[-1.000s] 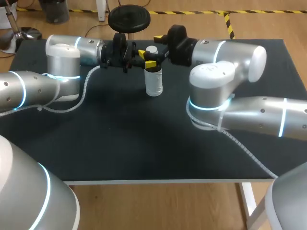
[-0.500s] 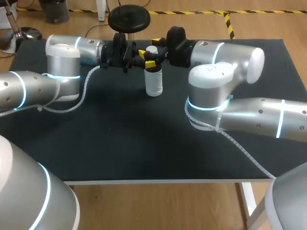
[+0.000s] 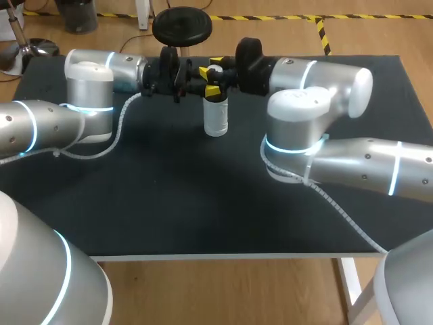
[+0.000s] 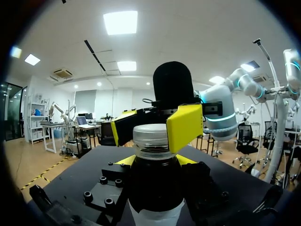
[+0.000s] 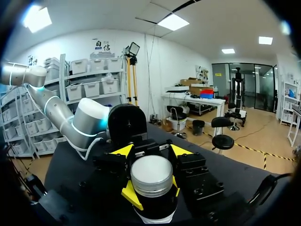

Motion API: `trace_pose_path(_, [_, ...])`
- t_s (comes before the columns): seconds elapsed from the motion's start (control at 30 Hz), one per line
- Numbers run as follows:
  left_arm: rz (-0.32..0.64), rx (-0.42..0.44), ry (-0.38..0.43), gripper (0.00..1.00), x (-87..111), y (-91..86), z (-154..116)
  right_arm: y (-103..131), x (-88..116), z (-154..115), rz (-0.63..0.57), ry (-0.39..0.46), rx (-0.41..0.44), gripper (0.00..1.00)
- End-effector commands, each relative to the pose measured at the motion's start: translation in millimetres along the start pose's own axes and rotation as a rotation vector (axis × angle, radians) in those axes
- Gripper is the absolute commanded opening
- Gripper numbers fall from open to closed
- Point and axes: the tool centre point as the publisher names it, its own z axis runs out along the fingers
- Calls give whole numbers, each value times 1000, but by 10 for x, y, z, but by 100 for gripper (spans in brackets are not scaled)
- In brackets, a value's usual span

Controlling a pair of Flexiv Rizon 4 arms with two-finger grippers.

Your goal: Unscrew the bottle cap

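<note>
Standing upright at the far middle of the dark surface [image 3: 169, 193] is a small bottle [image 3: 216, 118], white in its lower body and dark at the neck, topped by a pale ridged cap [image 5: 151, 175]. Your right claw [image 5: 153, 190] is closed on that cap, pressing it from two opposite sides. Your left claw [image 4: 155, 161] grips the bottle just beneath, at the dark neck. The two arms come in level from either side and meet there.

The frames do not show whether the thread has loosened. To do this turn well:
- Rotate your right wrist about the bottle's upright axis.
- Hold the left grip firm so the body cannot spin with the cap.
- Let the cap rise a little as it turns.
- Avoid side pull, which would likely tilt the bottle.
</note>
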Motion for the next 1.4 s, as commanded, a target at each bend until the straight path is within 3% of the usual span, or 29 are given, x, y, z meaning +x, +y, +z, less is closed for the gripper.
trace_pose_path(0.03, [0,2,3,0,-8,-10,-3,-60,-43,-35,-6,49,-8,0])
trace_pose_path(0.4, [0,2,3,0,-8,-10,-3,-114,-7,-56,-49,284,-49,0])
trace_pose_path(0.83, [0,2,3,0,-8,-10,-3,-78,48,-116,-84,620,-81,0])
trace_pose_path(1.4, [0,2,3,0,-8,-10,-3,-90,101,-111,-145,1172,-108,0])
